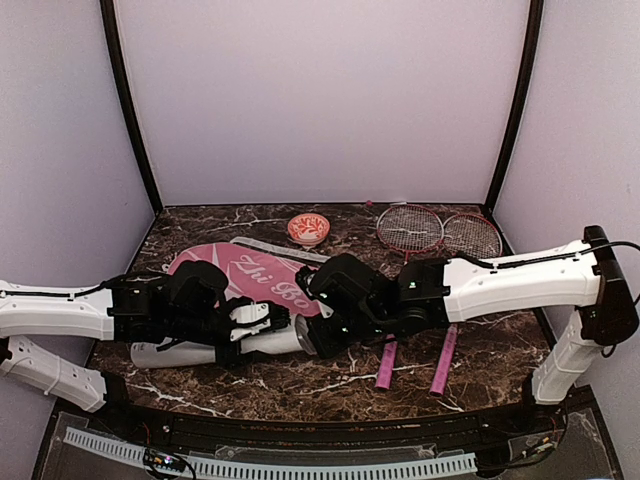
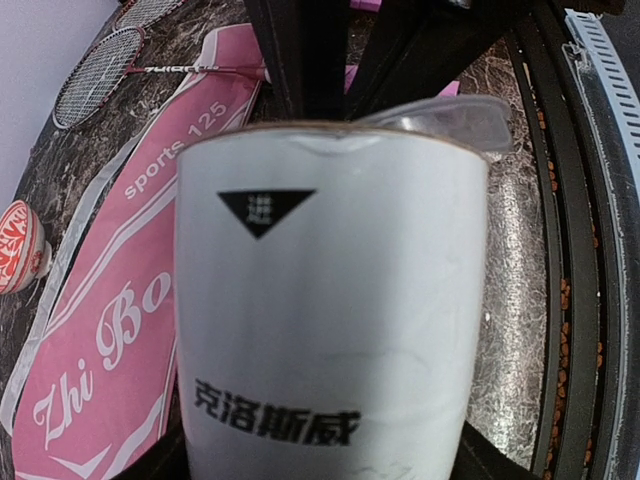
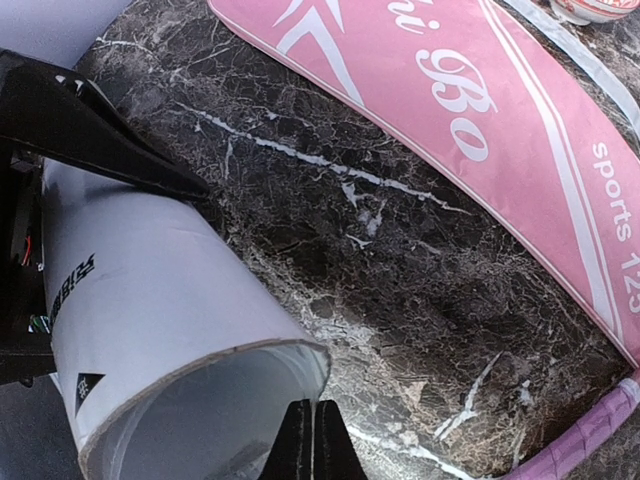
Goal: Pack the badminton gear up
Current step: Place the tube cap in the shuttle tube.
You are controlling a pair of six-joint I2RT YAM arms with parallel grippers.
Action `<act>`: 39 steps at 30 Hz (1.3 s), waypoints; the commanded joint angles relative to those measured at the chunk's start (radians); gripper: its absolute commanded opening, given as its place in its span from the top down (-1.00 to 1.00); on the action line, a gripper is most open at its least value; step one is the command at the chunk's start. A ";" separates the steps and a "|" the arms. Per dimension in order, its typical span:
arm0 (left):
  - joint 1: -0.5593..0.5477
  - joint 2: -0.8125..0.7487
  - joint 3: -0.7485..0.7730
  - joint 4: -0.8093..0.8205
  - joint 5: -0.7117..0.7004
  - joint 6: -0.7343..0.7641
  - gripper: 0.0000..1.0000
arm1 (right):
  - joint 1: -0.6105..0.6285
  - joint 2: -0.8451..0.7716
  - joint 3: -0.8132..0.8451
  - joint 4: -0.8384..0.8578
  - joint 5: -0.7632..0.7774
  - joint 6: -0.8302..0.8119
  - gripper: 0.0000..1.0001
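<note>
- From above: my left claw [image 1: 240, 330] is clamped on the white tube [image 1: 160, 354], just beside the pink cover [image 1: 265, 272].
- Left wrist: the white tube [image 2: 330, 320] fills my view.
- Right wrist: my right claw [image 3: 312, 440] is pressed together at the tube's open mouth.

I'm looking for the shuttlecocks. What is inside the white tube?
The tube turns its open mouth toward the right claw, whose shut tips sit at that mouth. Only pale inner wall shows; deeper in is dim and cut off, so shuttlecocks cannot be confirmed.
</note>
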 commanded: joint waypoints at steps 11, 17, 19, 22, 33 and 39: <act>0.000 -0.026 0.019 0.124 0.009 -0.013 -0.43 | 0.011 -0.024 -0.028 0.077 0.021 0.125 1.00; -0.001 -0.034 0.031 0.126 0.004 -0.041 -0.44 | 0.011 -0.066 -0.082 0.134 0.093 0.222 1.00; -0.001 -0.044 0.032 0.133 0.015 -0.053 -0.44 | 0.011 -0.068 -0.100 0.158 0.110 0.251 1.00; -0.001 -0.047 0.033 0.138 0.035 -0.059 -0.44 | 0.011 -0.068 -0.080 0.147 0.125 0.256 1.00; -0.001 -0.027 0.041 0.111 0.045 -0.045 -0.44 | 0.000 -0.007 0.053 0.018 0.177 0.246 1.00; -0.001 -0.028 0.043 0.111 0.040 -0.046 -0.44 | -0.002 0.006 0.064 0.002 0.183 0.246 1.00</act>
